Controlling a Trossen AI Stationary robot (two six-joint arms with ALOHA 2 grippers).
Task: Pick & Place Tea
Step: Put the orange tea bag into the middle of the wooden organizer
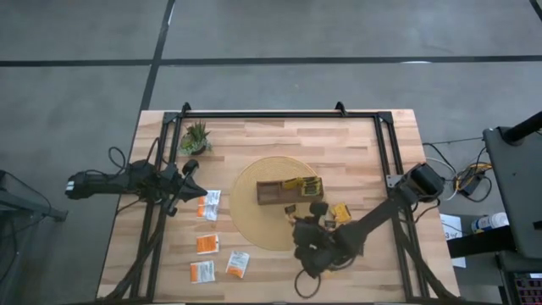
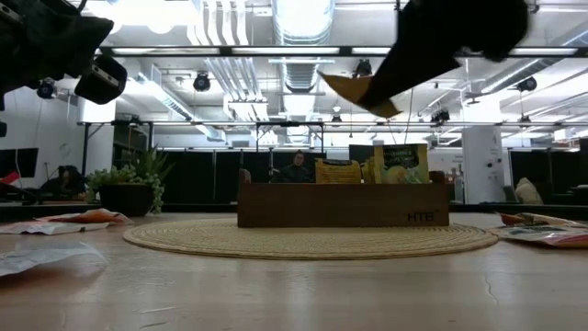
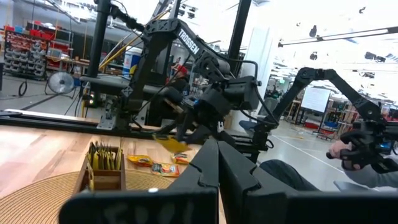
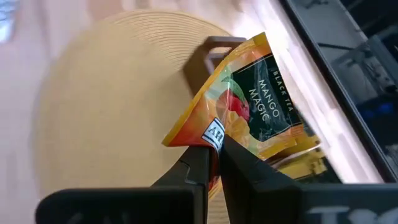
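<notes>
My right gripper (image 4: 216, 152) is shut on an orange-yellow tea sachet (image 4: 255, 99) with a dark green "Mango Magic" panel. It hangs in the air over the near part of the round woven mat (image 1: 251, 227), near the dark wooden tray (image 1: 286, 192). In the low view the sachet (image 2: 360, 91) juts from the gripper high above the tray (image 2: 344, 204). A few yellow sachets (image 1: 303, 184) stand on edge in the tray's right end. My left gripper (image 3: 217, 163) waits shut at the table's left side, touching nothing. My right gripper pinches the sachet between its two fingers at one edge near a corner (image 4: 212, 132). The fingers slant down toward the mat. The sachet is lifted clear, tilted, with the rest of it standing out beyond the fingertips.
Several white-and-orange sachets (image 1: 208, 204) (image 1: 207, 244) (image 1: 238, 263) lie flat on the table left of the mat. A few orange sachets (image 1: 340, 212) lie right of the mat. A small spiky potted plant (image 1: 196, 136) stands at the far left. A black frame (image 1: 279, 113) borders the table.
</notes>
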